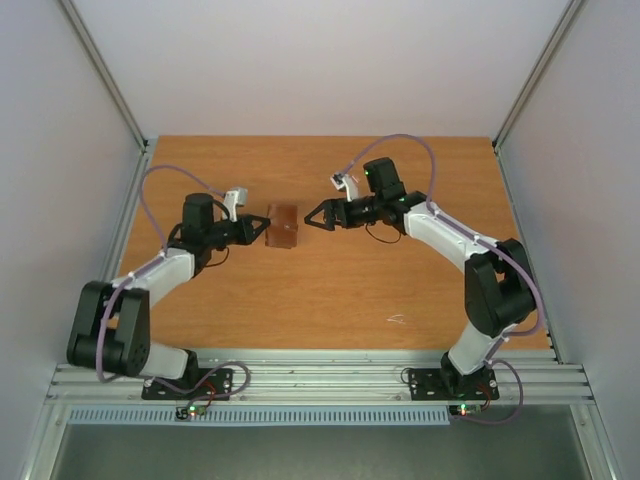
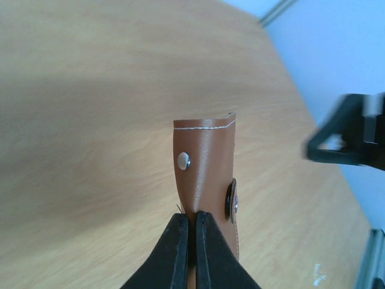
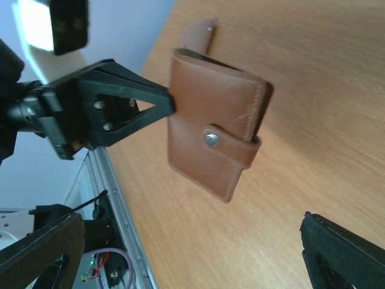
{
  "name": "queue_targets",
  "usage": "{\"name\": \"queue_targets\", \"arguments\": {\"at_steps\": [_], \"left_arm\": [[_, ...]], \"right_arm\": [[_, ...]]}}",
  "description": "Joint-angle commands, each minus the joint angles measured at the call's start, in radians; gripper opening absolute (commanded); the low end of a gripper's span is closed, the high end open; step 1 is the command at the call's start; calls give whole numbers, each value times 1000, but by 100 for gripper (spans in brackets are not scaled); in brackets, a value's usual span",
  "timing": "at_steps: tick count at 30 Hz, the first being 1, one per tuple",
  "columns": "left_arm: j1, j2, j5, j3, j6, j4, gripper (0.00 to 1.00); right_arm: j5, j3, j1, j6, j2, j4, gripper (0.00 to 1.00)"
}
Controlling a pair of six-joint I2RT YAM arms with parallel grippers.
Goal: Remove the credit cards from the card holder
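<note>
The card holder (image 1: 283, 226) is a brown leather wallet, folded shut with its tab snapped over. My left gripper (image 1: 264, 227) is shut on its left edge and holds it well above the table. In the left wrist view the fingers (image 2: 178, 241) pinch the leather (image 2: 204, 162). My right gripper (image 1: 313, 215) is open and empty, just right of the wallet and apart from it. The right wrist view shows the wallet (image 3: 210, 120) ahead of my spread right gripper (image 3: 192, 241). The credit cards are hidden.
The wooden table (image 1: 330, 300) has a small white mark (image 1: 396, 320) near the front right. A metal rail (image 1: 320, 380) runs along the near edge. White walls stand close on the left, right and back.
</note>
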Motion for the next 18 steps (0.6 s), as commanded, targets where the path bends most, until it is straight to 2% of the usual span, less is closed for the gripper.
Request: {"name": "queue_targets", "arguments": {"at_steps": [1, 7, 12, 15, 18], "left_arm": [[-5, -158, 214, 46, 113, 157, 0], [-27, -310, 363, 101, 163, 184, 0], [-79, -368, 364, 146, 145, 224, 0], [-102, -386, 358, 165, 113, 250, 0], [-113, -400, 352, 170, 90, 263, 0]], "right_arm": [[-83, 44, 3, -19, -93, 76, 98], [-137, 31, 3, -35, -201, 123, 99], [-175, 43, 8, 18, -263, 270, 99], [-169, 63, 30, 15, -274, 280, 98], [-179, 82, 53, 0, -275, 226, 90]]}}
